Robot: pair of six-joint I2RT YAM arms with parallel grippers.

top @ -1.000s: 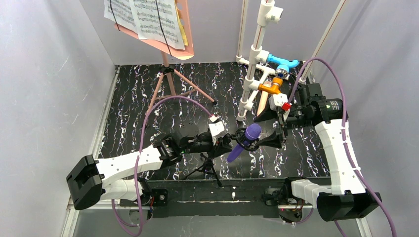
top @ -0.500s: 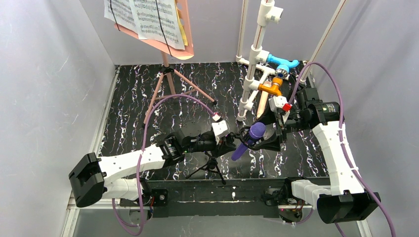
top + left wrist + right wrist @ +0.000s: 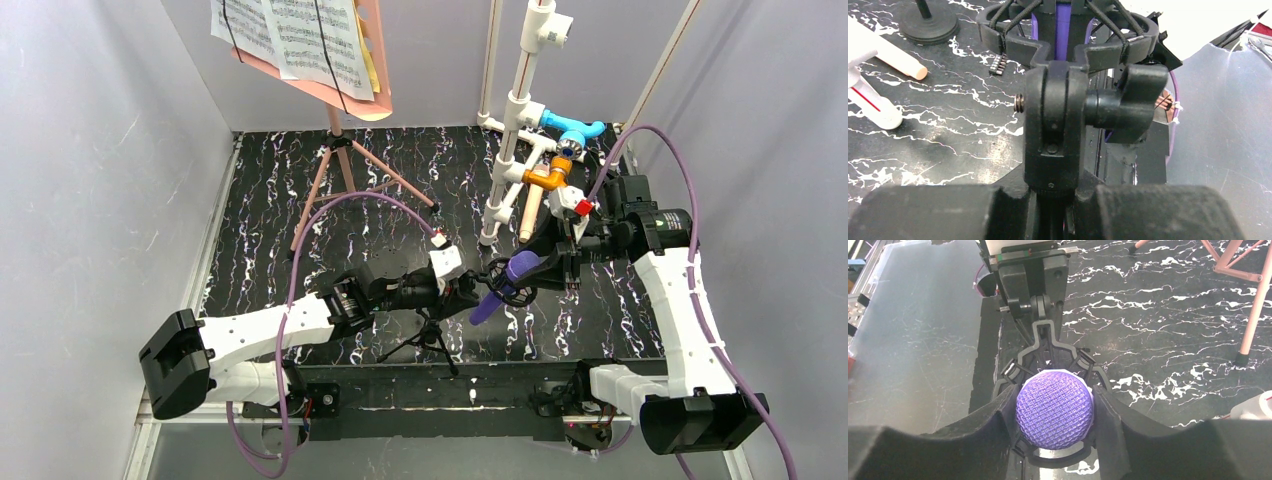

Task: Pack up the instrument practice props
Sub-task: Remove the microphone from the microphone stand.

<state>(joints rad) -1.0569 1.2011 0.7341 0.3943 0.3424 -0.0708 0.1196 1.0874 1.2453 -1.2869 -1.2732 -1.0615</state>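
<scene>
The purple microphone sits near the middle of the black marbled table, a little toward the near edge. It is held off the surface in a black shock mount atop a small black tripod. Its long axis is tilted, with the mesh head up and toward the far right and the handle end down toward the near left. The left arm stretches low from its near-left base to the right. The left gripper has its jaws closed tight on the stem just under the mount's swivel joint. The right arm rises from the near right and runs away from the base, and its wrist bends left toward the centre. The right gripper faces the mesh head end-on, and its two fingers press against the head's sides. Just to the far right of the microphone stands the white pipe frame with blue and orange fittings, and a beige rod leans at its foot beside the right wrist. Well apart at the far left stands the pink sheet-music holder on its tripod legs, carrying printed music pages.
</scene>
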